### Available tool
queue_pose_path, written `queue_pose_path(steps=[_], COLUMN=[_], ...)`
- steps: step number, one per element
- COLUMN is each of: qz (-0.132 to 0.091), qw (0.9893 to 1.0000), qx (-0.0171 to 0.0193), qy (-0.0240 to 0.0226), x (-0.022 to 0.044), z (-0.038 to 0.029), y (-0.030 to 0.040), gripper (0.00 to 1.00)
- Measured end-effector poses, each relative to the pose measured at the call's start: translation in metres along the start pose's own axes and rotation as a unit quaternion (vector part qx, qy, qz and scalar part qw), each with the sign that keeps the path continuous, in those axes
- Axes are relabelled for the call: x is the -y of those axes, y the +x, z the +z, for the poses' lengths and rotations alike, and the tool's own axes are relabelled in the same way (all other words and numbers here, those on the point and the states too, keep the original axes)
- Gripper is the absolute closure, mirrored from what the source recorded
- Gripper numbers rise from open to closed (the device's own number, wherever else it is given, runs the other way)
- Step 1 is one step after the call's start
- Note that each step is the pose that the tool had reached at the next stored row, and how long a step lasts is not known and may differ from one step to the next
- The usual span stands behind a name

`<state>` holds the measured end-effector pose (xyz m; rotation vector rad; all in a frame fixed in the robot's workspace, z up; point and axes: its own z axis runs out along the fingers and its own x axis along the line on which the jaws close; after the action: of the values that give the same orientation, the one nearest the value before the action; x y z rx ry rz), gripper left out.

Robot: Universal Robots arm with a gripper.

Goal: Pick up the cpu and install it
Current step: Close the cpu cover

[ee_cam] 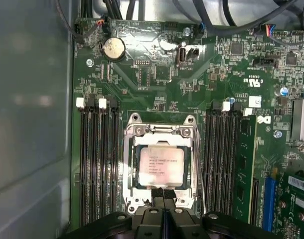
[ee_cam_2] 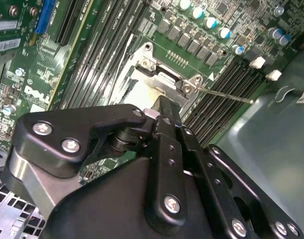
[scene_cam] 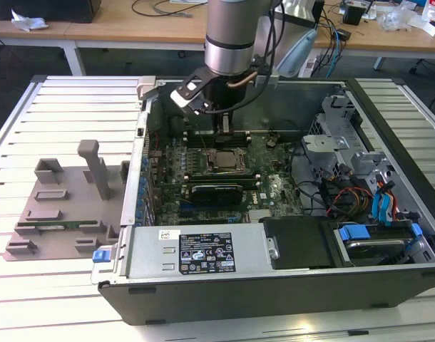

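– Exterior view consulted: where is the cpu [scene_cam: 221,158] found?
– It is seen lying flat in the middle of the frame, inside the computer case [scene_cam: 274,293]. In the first wrist view it is framed squarely by the socket [ee_cam: 159,130].
– How much is judged done?
– Pick-up and placing are judged done. Full seating cannot be confirmed, and the thin lever [ee_cam_2: 224,93] is seen standing out sideways.
– And the arm?
– It is posed upright over the board, gripper [scene_cam: 224,128] pointed straight down at the cpu's edge, fingers pressed together, nothing grasped.
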<state>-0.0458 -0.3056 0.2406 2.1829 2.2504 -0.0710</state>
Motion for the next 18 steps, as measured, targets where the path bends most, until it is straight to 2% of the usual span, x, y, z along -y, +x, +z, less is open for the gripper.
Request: queue_pose_path(steps=[5, 9, 18], qz=[0.000, 0.000, 0.000], qw=[1.0000, 1.0000, 1.0000], qx=[0.0000, 0.0000, 0.0000], qy=[0.0000, 0.0000, 0.0000], x=[0.0022, 0.0072, 0.0146], z=[0.0026, 0.0069, 0.0119], y=[0.0002, 0.0005, 0.0009], gripper=[0.89, 0.89, 0.89])
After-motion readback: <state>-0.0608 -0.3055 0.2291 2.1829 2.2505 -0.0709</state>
